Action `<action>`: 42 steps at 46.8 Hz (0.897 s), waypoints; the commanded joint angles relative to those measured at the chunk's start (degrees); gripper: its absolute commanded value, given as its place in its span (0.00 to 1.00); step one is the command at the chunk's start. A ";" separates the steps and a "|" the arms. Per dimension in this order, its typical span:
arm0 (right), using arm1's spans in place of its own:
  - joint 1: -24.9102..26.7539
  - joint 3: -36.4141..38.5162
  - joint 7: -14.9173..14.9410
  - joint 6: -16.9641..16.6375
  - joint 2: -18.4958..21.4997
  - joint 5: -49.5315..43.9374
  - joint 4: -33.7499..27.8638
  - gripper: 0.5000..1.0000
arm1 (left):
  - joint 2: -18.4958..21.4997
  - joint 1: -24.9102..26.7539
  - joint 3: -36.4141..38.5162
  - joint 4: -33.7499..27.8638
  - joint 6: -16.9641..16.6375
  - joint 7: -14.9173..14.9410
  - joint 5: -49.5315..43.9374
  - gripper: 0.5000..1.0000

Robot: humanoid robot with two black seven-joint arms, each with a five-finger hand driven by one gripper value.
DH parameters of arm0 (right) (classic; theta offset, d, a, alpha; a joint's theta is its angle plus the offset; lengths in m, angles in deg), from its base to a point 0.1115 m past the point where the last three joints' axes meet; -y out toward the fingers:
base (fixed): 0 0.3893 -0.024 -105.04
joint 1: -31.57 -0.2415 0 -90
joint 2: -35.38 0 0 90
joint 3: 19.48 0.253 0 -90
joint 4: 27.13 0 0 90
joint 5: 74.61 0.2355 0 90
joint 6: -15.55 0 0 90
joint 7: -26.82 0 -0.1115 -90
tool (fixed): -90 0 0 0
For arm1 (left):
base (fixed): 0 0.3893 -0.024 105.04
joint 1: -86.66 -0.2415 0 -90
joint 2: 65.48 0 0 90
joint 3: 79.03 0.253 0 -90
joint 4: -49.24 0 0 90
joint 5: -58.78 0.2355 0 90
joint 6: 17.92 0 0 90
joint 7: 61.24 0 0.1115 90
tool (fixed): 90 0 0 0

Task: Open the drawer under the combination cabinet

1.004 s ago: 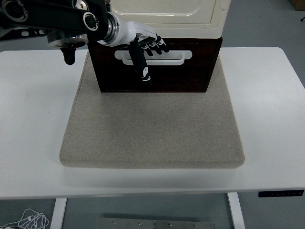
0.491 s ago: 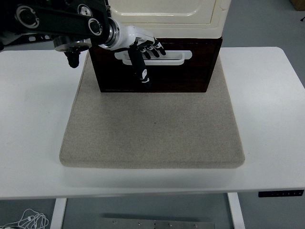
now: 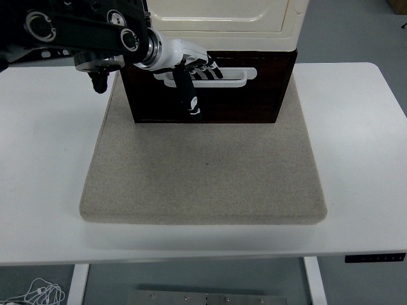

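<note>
The left hand (image 3: 189,68) reached in from the upper left and sat at the left end of the white handle (image 3: 210,77) on the dark brown drawer (image 3: 206,88). Its 4 fingers (image 3: 205,65) were straight, reaching down into the gap behind the handle's bar, while the thumb (image 3: 189,95) pointed down across the drawer front, its tip near the drawer's bottom edge. To the right of the hand, most of the handle stayed uncovered. Directly above the hand, the cream cabinet (image 3: 222,19) rested on the drawer box, its lower edge overhanging slightly.

Below the hand, the drawer front met the far edge of a grey mat (image 3: 203,171), which spread bare toward the near side of the white counter (image 3: 356,127). Wide bare counter lay to the left and right of the mat. The right hand was out of sight.
</note>
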 commanded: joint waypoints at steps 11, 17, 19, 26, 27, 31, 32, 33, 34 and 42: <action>0.00 0.00 0.00 0.03 0.00 0.00 -0.01 0.86 | 0.03 0.42 -0.18 -0.34 1.56 -0.17 0.13 1.00; 0.00 0.00 0.00 0.03 0.00 0.00 -0.01 0.85 | 0.03 0.86 -0.27 -0.34 2.70 -0.44 0.22 1.00; 0.00 0.00 0.00 -0.05 0.00 0.00 -0.01 0.85 | 0.03 0.95 -0.27 -0.43 3.23 -0.44 0.22 1.00; 0.00 0.00 0.00 0.03 0.00 0.00 -0.01 0.86 | 0.03 1.21 -0.35 -0.60 3.84 -0.70 0.31 1.00; 0.00 0.00 0.00 0.03 0.00 0.00 -0.01 0.86 | 0.03 1.21 -0.44 -0.52 4.02 -0.70 0.31 1.00; 0.00 0.00 0.00 -0.05 0.00 0.00 -0.01 0.85 | 0.03 1.21 -0.62 -0.61 4.11 -0.70 0.31 1.00; 0.00 0.00 0.00 -0.05 0.00 0.00 -0.01 0.85 | 0.03 1.21 -0.62 -0.61 4.11 -0.79 0.31 1.00; 0.00 0.00 0.00 -0.05 0.00 0.00 -0.01 0.85 | 0.03 1.21 -0.62 -0.69 4.11 -0.79 0.31 1.00; 0.00 0.00 0.00 0.03 0.00 0.00 -0.01 0.85 | 0.03 1.21 -0.62 -0.78 4.11 -0.79 0.31 1.00; 0.00 0.00 0.00 0.03 0.00 0.00 -0.01 0.85 | 0.12 1.83 -0.62 -1.22 5.51 -0.79 0.31 1.00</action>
